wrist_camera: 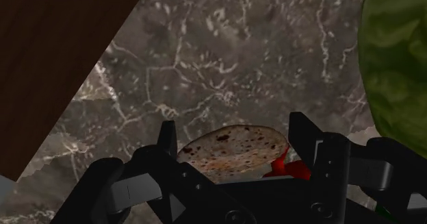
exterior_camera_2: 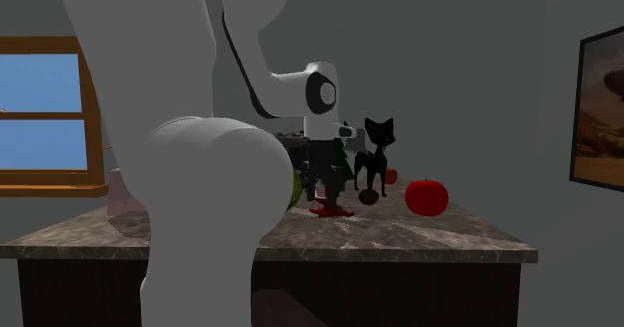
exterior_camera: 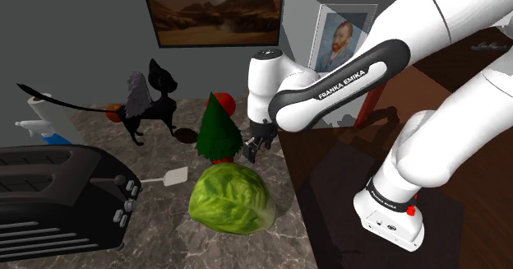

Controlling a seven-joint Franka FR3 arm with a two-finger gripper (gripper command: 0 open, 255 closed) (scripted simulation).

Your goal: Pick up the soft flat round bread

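Claw [wrist_camera: 234, 124] clasps the speckled round flatbread [wrist_camera: 233, 153] between its two black fingers.

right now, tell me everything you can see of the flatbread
The flatbread is a thin round disc, pale tan with dark brown toasted speckles, and it looks soft. It sits between the jaws of the gripper, its edges reaching both, so it looks clasped. Its near part is hidden behind the gripper body. The grey marbled countertop lies beyond it, and something red shows beside it near one jaw.
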